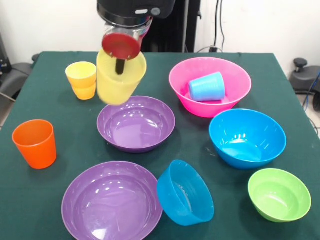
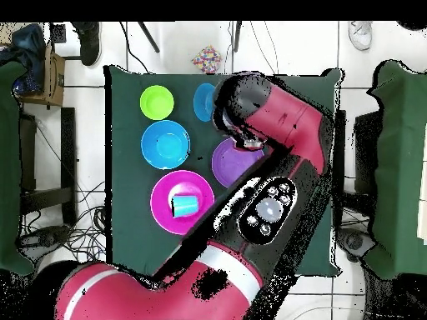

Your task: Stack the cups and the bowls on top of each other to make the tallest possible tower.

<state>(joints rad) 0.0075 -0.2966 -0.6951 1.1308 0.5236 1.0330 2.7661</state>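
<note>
My gripper hangs over the table's far left part, shut on a pale yellow ribbed cup. The cup is tilted in the air above the far rim of a purple bowl. Two amber-yellow cups stand nested to its left. An orange cup stands at the left edge. A light blue cup lies on its side in the pink bowl. A second purple bowl, a tipped small blue bowl, a big blue bowl and a green bowl sit nearer.
From above, the arm covers much of the green table. The green bowl, big blue bowl, pink bowl with the light blue cup, and part of a purple bowl show beside it.
</note>
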